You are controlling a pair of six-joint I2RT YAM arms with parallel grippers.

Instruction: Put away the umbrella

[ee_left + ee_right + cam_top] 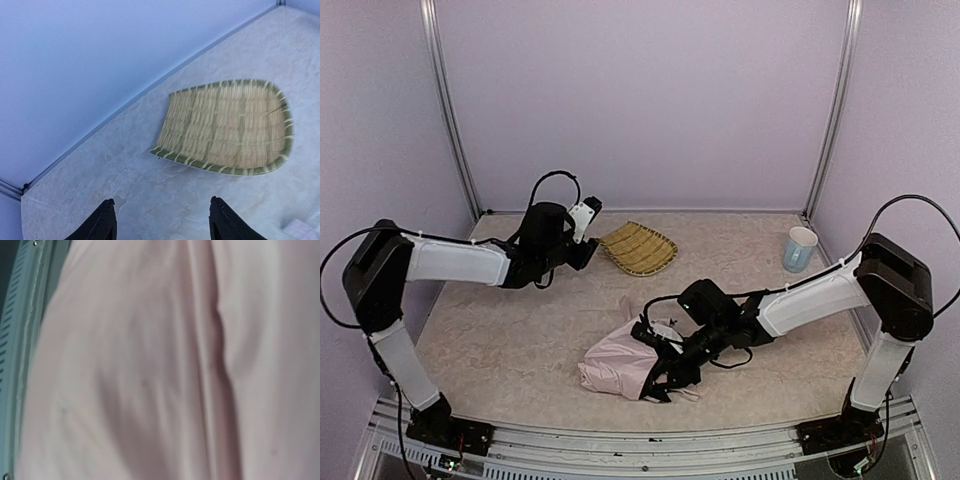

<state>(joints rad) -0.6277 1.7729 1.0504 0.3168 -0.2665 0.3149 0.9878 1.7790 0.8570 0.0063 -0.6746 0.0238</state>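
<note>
Pale pink folding fabric umbrella (618, 368), near edge of beige marbled table (500, 340): right gripper (670, 362) buried in loose canopy, closure untellable, so fabric may slip or snag; left gripper (161, 201) apart, empty.

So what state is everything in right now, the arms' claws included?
umbrella: folded down, pink canopy loose and crumpled, lying on the table.
left gripper: open, empty, above the table near the tray.
right gripper: down in the umbrella's fabric; whether it grips cannot be told.
woven bamboo tray: empty, untouched.
cup: upright near the far right corner; contents not visible.
</note>
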